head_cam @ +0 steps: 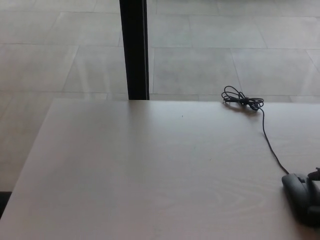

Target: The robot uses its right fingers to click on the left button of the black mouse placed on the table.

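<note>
The black mouse (299,196) lies on the pale wooden table (150,170) at the lower right edge of the head view, partly cut off by the frame. Its thin black cable (270,145) runs up the table to a coiled bundle (243,100) near the far edge. Only a small dark sliver of my right hand (315,175) shows at the right edge, just above and beside the front of the mouse. Too little of it shows to tell how it is held or whether it touches the mouse. My left hand does not show.
A black vertical post (134,50) stands behind the table's far edge. Grey tiled floor (225,45) lies beyond. The table's left edge slants down to the lower left corner.
</note>
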Controlling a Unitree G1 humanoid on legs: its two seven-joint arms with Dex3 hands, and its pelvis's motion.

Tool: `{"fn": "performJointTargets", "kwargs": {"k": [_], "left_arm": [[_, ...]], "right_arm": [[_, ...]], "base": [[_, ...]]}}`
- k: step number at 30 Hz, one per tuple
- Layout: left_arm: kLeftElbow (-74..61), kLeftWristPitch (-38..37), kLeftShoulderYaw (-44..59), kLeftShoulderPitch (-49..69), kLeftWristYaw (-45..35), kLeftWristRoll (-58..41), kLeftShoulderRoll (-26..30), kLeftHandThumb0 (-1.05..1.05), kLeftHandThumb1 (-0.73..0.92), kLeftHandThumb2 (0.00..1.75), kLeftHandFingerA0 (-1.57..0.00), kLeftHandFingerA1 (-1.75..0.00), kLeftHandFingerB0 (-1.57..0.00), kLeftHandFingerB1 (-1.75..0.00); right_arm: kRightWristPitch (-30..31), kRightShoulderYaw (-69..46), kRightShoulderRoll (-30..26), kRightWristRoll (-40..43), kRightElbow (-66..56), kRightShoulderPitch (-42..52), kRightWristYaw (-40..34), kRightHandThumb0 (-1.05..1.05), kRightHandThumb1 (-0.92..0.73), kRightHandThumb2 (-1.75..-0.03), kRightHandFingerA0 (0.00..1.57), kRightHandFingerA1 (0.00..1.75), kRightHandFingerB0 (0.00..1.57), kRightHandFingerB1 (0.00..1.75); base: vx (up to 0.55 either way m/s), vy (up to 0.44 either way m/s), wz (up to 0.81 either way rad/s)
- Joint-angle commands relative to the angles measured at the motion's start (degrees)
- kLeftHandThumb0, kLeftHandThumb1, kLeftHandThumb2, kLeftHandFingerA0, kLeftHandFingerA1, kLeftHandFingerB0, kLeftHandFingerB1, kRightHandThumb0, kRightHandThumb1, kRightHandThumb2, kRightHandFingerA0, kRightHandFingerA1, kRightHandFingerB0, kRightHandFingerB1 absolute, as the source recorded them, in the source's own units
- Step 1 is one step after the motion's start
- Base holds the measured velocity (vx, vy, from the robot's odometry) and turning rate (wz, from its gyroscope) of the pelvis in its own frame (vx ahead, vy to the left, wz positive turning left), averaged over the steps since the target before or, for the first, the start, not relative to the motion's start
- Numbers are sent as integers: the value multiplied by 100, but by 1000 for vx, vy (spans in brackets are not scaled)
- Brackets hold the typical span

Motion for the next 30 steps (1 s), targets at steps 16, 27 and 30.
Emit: {"fn": "performJointTargets", "kwargs": {"k": [16, 27, 30], "left_arm": [[-7, -320, -50, 106, -248, -87, 87, -71, 62, 59, -84, -58, -74, -51], [8, -335, -86, 79, -241, -121, 96, -72, 62, 59, -89, -61, -75, -54], [-34, -345, -108, 105, -280, -113, 83, -71, 64, 60, -86, -60, -71, -53]], "right_arm": [[-3, -46, 84, -187, -310, -108, -239, -81, -89, -67, 35, 42, 44, 34], [116, 29, 190, -232, -496, 35, -108, -83, -90, -68, 34, 43, 44, 34], [82, 40, 210, -246, -540, 59, -103, -83, -90, -67, 33, 45, 45, 34]], "base": [[0, 0, 0], [0, 0, 0], [0, 0, 0]]}}
